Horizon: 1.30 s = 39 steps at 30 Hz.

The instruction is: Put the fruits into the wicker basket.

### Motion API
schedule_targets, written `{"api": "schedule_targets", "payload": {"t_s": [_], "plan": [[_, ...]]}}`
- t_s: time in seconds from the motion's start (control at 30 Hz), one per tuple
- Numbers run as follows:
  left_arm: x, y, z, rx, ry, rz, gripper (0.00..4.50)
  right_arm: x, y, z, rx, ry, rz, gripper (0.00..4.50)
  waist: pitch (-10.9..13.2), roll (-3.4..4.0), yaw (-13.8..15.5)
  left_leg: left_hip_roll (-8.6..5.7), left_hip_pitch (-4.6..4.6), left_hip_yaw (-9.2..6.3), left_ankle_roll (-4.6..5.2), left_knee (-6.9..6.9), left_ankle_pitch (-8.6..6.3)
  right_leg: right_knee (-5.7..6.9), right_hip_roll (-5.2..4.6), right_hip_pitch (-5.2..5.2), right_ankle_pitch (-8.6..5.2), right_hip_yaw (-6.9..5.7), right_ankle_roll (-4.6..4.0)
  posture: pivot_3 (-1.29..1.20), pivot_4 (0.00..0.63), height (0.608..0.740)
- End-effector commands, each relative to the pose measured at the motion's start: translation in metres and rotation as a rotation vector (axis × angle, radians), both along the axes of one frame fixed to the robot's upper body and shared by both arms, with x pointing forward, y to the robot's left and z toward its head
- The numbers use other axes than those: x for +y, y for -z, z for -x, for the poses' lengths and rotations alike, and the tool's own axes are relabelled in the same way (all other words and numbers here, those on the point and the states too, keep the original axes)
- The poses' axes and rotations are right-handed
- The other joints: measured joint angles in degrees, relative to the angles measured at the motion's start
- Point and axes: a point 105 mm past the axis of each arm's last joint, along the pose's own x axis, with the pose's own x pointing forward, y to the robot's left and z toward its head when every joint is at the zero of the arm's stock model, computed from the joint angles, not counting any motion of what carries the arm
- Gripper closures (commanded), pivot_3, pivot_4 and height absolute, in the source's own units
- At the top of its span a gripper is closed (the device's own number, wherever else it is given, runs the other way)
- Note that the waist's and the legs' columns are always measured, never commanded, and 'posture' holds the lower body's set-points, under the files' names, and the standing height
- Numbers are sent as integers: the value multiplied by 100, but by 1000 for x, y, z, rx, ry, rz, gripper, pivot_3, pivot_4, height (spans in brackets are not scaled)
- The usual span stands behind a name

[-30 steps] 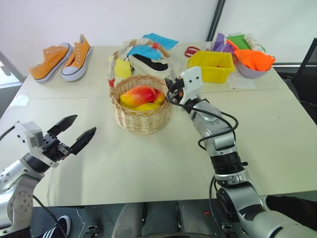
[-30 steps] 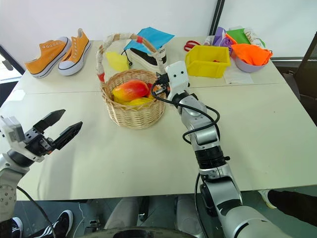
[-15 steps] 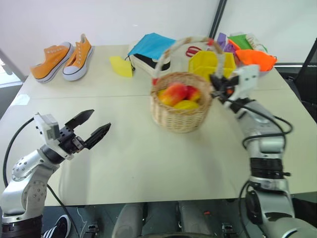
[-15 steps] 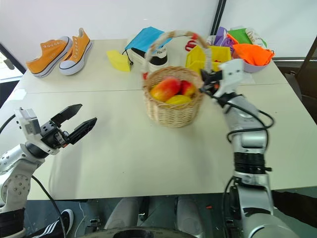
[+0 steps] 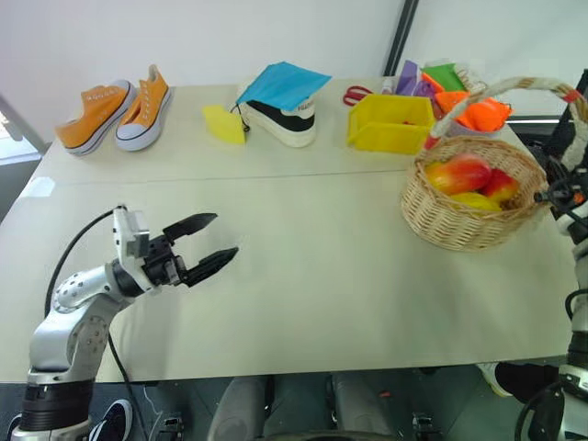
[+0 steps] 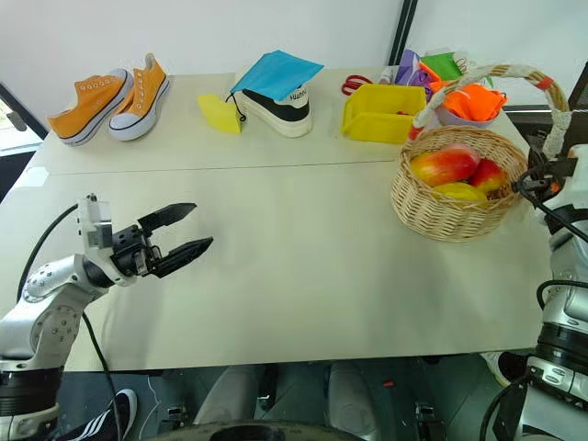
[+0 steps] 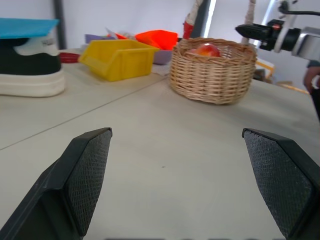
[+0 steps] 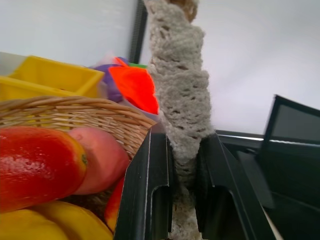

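Wicker basket (image 6: 450, 197): we see it at the right end of the table (image 6: 294, 276), in front of the yellow bin (image 6: 381, 112) and the grey bowl of orange cloth (image 6: 467, 103)
Fruits (image 6: 444, 167): the red-and-yellow mango lies on top inside the basket, with a red fruit and a yellow one beside it
Right gripper (image 8: 182, 165): we see its fingers clamped on the basket's wrapped handle, low on the right side
Left gripper (image 5: 207, 243): jaws spread wide with nothing between them, above the bare left part of the table, well apart from the basket
Far edge: we note orange sneakers (image 6: 110, 96), a yellow cloth piece (image 6: 219, 112) and a black shoe under a blue cloth (image 6: 274, 92)
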Motion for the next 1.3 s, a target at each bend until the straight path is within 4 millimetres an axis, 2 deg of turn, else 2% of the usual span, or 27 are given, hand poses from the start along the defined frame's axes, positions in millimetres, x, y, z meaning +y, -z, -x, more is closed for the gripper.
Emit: {"api": "schedule_targets", "payload": {"t_s": [0.03,0.07,0.13,0.2,0.27,0.37,0.5,0.57,0.63,0.7,0.77,0.8,0.9,0.97,1.03,1.17,1.3], "plan": [[0,-6,-3,-36,13,-11,0,-13,-15,10,-56,77,68,3426,0,0,0,0,0,0,0,1,0,0,0,1,0,-1,0,0,150,740],[0,-5,-3,-36,18,-10,0,-12,-14,11,-60,79,66,3036,0,0,-1,0,0,0,1,2,0,0,0,1,0,0,0,0,150,740],[0,-4,-4,-32,26,-8,0,-12,-15,14,-71,91,67,1969,0,0,-3,0,0,0,1,1,0,0,0,0,0,-1,0,0,150,740],[-1,-3,-6,-29,28,-4,0,-17,-22,26,-130,131,38,907,0,0,2,0,0,-1,1,0,0,1,1,0,0,-1,0,0,150,740],[-1,0,-8,-27,26,-3,0,-20,-29,38,-177,159,29,39,0,0,10,1,-1,-1,1,-1,0,1,0,0,0,0,1,0,150,740],[-1,2,-11,-27,16,-4,0,-5,-33,54,-218,154,59,39,0,0,18,0,-2,-1,2,0,-1,0,0,0,-1,1,2,0,150,740],[0,4,-14,-27,9,-5,0,46,-26,69,-255,47,31,39,-2,3,-13,3,0,-11,1,-4,-1,3,2,-2,-1,1,2,0,150,740],[2,6,-18,-18,-17,0,0,82,-23,69,-260,-41,33,39,-3,8,-28,3,0,-10,1,-3,-1,4,2,-4,-1,5,2,0,150,740],[7,7,-25,-12,-70,-1,0,124,-19,61,-226,-215,41,39,-5,11,-40,3,3,-8,1,-1,-1,5,2,-4,-1,9,1,0,150,740],[14,11,-34,9,-147,-18,0,172,-7,54,-142,-502,-56,39,-5,10,-34,3,4,-7,1,2,-1,5,2,-2,-2,9,-2,0,150,740],[28,14,-45,27,-257,-36,0,211,0,59,-50,-770,-57,39,-4,9,-9,3,6,-8,1,3,-1,5,1,0,-2,7,-3,0,150,740],[35,15,-50,44,-308,-36,0,222,4,61,-4,-870,-68,39,-1,3,7,3,5,-9,1,3,-1,4,0,0,-2,6,-2,0,150,740],[62,14,-60,44,-489,-41,0,241,23,60,130,-1041,50,39,1,-6,22,3,-1,-16,3,4,-2,-9,-3,0,-1,-5,1,0,150,740],[79,9,-57,23,-572,-30,0,250,38,57,210,-1133,130,39,1,-16,16,2,-3,-17,6,2,-4,-18,-4,1,0,-8,1,0,150,740],[88,7,-54,12,-615,-19,0,254,44,53,236,-1172,148,39,1,-18,10,2,-3,-18,6,-2,-4,-20,-4,1,0,-9,1,0,150,740],[124,4,-35,-18,-790,0,0,264,48,39,250,-1246,193,39,1,-18,-41,3,-4,-17,5,-10,-5,-19,-4,-4,0,-3,1,0,150,740],[139,9,-17,-1,-891,-10,0,265,53,37,274,-1296,211,39,1,-18,17,3,-5,-21,3,-11,-5,-23,-6,-3,0,-8,1,0,150,740]]}}
